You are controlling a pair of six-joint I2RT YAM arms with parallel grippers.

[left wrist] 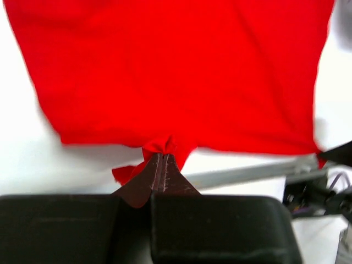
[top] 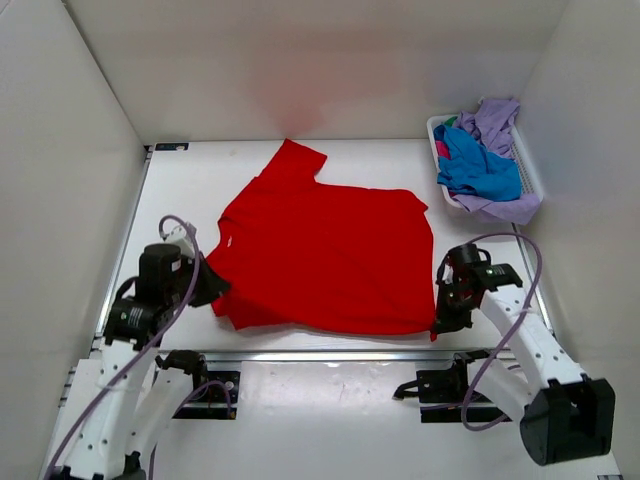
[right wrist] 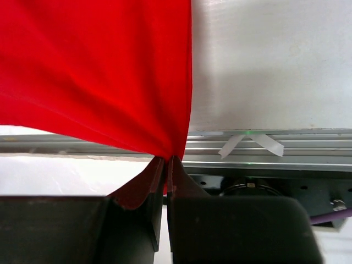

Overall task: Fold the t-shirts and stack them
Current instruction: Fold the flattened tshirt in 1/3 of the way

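A bright red t-shirt (top: pixel 325 250) lies spread across the middle of the table, one sleeve pointing to the back. My left gripper (top: pixel 212 285) is shut on the shirt's near-left edge; the pinched red cloth (left wrist: pixel 160 147) bunches at the fingertips. My right gripper (top: pixel 438 325) is shut on the shirt's near-right corner (right wrist: pixel 175 149), at the table's front rail. Blue (top: pixel 478 165) and lavender (top: pixel 492 125) shirts lie heaped in the basket at the back right.
A white slatted plastic basket (top: pixel 529 165) stands at the back right against the wall. White walls close in the table on three sides. A metal rail (top: pixel 330 353) runs along the front edge, by the arm bases.
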